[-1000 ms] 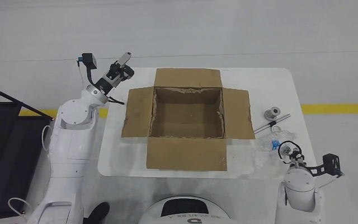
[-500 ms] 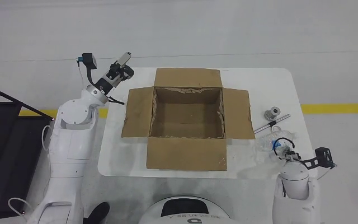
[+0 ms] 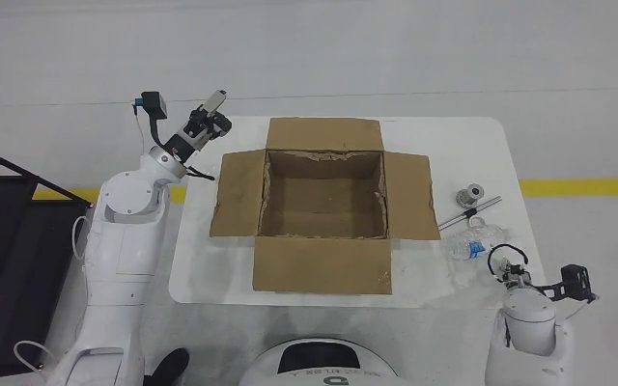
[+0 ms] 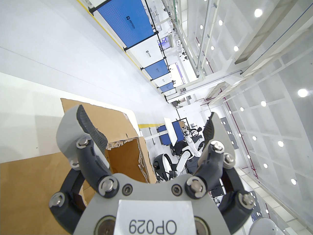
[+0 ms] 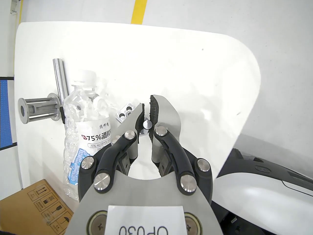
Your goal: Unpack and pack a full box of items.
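Note:
An open, empty cardboard box (image 3: 323, 198) sits mid-table with its flaps spread. To its right lie a clear plastic bottle (image 3: 473, 243) (image 5: 85, 123), a metal spool (image 3: 470, 195) (image 5: 39, 110) and a thin metal rod (image 3: 470, 214) (image 5: 60, 76). My right gripper (image 3: 504, 257) (image 5: 146, 106) hovers near the table's front right corner, just beside the bottle, shut on what looks like a small metal part (image 5: 124, 112) with holes and a pin. My left gripper (image 3: 214, 104) (image 4: 146, 128) is open and raised off the box's back left corner (image 4: 122, 152).
The white table (image 3: 454, 135) has bare surface behind and right of the items (image 5: 171, 62). A corner of the box (image 5: 36, 204) lies close to the bottle. A dark rack stands on the floor at the left (image 3: 24, 232).
My right gripper went in toward the bottle, then drew back toward the table's front right corner. The left arm and the box have not moved.

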You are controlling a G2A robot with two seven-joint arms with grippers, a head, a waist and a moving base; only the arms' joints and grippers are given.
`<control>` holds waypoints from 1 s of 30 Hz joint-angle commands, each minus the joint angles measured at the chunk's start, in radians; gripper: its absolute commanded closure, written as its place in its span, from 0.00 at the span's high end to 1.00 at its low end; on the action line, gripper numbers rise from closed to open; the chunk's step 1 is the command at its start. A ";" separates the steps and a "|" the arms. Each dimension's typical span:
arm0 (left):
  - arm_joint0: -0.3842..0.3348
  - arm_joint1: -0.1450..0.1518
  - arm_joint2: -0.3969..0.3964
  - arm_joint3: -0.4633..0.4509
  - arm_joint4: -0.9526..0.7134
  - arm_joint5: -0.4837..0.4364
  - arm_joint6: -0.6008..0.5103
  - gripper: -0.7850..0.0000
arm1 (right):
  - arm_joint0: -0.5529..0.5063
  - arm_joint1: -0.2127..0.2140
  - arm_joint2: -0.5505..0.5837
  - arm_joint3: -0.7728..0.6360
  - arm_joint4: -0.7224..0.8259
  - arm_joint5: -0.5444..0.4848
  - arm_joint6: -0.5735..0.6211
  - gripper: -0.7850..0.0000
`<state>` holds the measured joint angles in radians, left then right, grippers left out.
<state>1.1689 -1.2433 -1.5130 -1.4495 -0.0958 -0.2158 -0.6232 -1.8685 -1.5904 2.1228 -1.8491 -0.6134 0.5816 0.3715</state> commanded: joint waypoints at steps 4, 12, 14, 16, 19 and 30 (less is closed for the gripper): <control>0.000 0.000 0.000 0.000 -0.001 0.000 0.000 1.00 | -0.070 0.001 0.089 -0.024 0.199 -0.167 0.090 0.00; 0.000 0.000 0.000 0.000 -0.001 0.000 0.000 1.00 | -0.090 0.008 0.101 -0.012 0.218 -0.199 0.152 0.00; 0.000 0.000 0.000 0.000 -0.001 0.000 0.000 1.00 | -0.090 0.008 0.101 -0.012 0.218 -0.199 0.152 0.00; 0.000 0.000 0.000 0.000 -0.001 0.000 0.000 1.00 | -0.090 0.008 0.101 -0.012 0.218 -0.199 0.152 0.00; 0.000 0.000 0.000 0.000 -0.001 0.000 0.000 1.00 | -0.095 0.010 0.168 0.009 0.347 -0.235 0.185 0.00; 0.000 0.000 0.000 0.000 -0.001 0.000 0.000 1.00 | -0.204 0.003 0.116 -0.420 0.514 -0.210 0.309 0.00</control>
<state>1.1689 -1.2433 -1.5130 -1.4495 -0.0958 -0.2158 -0.6232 -2.0675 -1.5887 2.2615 -2.2260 -0.0736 0.3671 0.6710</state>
